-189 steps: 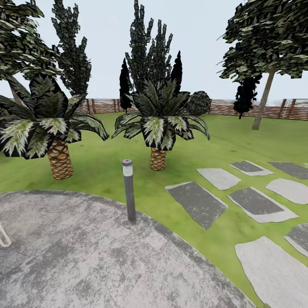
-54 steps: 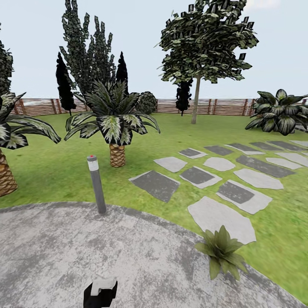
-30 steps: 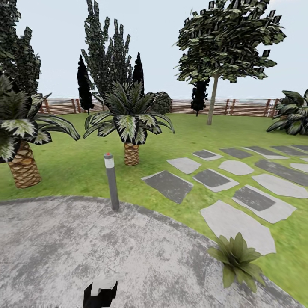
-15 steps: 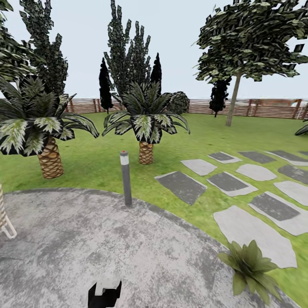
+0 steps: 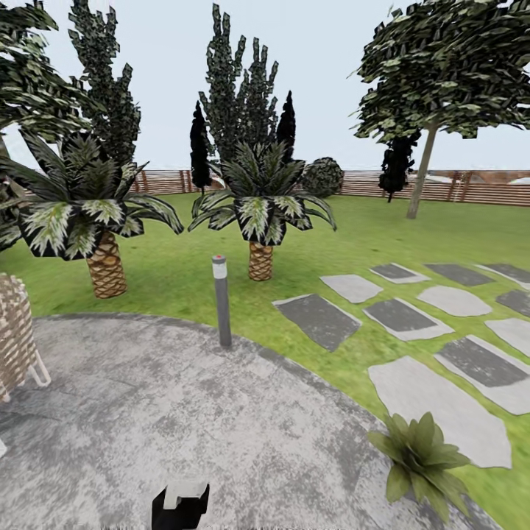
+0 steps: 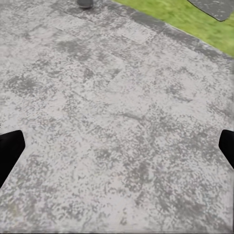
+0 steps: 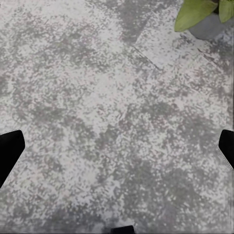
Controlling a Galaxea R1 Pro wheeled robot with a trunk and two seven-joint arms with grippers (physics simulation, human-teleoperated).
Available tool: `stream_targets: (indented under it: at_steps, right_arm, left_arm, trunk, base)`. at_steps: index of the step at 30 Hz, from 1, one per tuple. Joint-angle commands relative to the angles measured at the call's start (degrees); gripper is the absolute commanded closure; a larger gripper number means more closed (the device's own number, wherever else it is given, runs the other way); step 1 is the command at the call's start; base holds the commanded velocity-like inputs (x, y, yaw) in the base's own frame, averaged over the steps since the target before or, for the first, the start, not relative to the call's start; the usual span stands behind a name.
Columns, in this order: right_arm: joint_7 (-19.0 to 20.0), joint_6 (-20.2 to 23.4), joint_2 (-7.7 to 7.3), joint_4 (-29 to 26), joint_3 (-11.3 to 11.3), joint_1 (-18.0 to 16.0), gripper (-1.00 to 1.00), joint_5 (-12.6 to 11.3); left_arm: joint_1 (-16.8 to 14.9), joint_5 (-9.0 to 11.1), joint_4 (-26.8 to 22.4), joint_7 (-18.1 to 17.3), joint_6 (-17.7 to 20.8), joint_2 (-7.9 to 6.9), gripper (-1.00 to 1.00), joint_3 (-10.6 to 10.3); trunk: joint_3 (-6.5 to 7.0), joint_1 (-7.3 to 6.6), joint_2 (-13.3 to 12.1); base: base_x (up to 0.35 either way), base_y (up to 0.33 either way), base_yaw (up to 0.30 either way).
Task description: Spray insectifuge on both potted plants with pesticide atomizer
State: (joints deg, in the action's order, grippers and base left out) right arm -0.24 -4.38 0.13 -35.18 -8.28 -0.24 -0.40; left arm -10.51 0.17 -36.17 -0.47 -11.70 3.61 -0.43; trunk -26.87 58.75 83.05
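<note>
Garden lawn spreads out to a wooden fence, with tall trees against a pale sky. Nearer the robot lies the round mottled grey patio, its curved edge meeting the grass. Grey stepping slabs run across the lawn on the right. Two palms stand on the grass beyond the patio, one at the left and one nearer the middle. A woven chair or basket sits at the patio's left edge. A grey bollard lamp with a red top rises just at the patio rim. One potted plant, a low rosette of pointed green leaves, sits at the patio's right edge beside the nearest slab; its pale pot and leaves appear in the right wrist view, well apart from the fingers. The left gripper hangs over bare paving with its fingers spread wide and holding nothing. The right gripper is likewise spread wide and unladen above the paving.
</note>
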Motion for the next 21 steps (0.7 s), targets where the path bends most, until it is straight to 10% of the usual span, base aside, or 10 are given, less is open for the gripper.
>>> stream_targets:
  at_steps: [1,21]
  right_arm:
    - [-0.02,-0.19,0.01,0.07,-0.07,-0.02,-1.0,-0.04]
    - [-0.11,-0.5,0.13,0.11,0.02,-0.02,-1.0,0.11]
  left_arm:
    - [-0.04,0.02,0.04,-0.05,-0.16,0.02,-1.0,-0.01]
    - [-0.04,0.01,0.05,0.03,-0.16,0.05,-1.0,-0.01]
  trunk:
    - [-0.06,-0.02,0.03]
    - [-0.06,-0.02,0.03]
  base:
    - [-0.151,-0.284,0.246]
    - [-0.141,-0.125,0.263]
